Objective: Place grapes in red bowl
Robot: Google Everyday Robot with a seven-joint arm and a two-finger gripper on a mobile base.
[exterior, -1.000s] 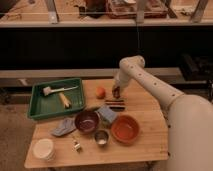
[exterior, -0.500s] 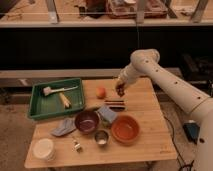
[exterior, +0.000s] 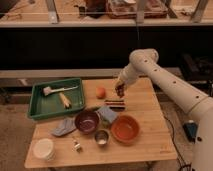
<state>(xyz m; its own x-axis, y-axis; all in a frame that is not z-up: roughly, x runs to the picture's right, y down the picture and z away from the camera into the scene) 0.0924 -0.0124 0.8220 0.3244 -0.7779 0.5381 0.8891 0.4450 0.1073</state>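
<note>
Gripper: the gripper (exterior: 120,90) hangs above the far middle of the wooden table (exterior: 150,142), just right of the orange fruit (exterior: 101,92), with something dark reddish-purple at its tip.
Grip: clamped on the grapes (exterior: 120,92), as far as the dark lump between the fingers shows.
Grapes: one bunch, lifted off the table, above the dark striped block (exterior: 115,104) and well apart from the red bowl (exterior: 125,129).
Bowls: two. The red bowl sits near the front right of the table; the maroon bowl (exterior: 87,121) sits to its left, with the blue-grey cloth (exterior: 107,114) between and behind them.
Cups: one small metal cup (exterior: 101,137) at the front, between the two bowls.
Tray: one green tray (exterior: 36,105) at the left rear, holding a white brush (exterior: 54,90) and a yellow item (exterior: 65,100).
Other singles: a grey cloth (exterior: 64,127) left of the maroon bowl, a white tub (exterior: 43,148) at the front left corner, a small object (exterior: 77,145) beside it.
Edges: the red bowl stands back from the front and right edges; the tray overhangs the left edge.
Open room: bare wood lies right of the red bowl and along the right side under the arm.
</note>
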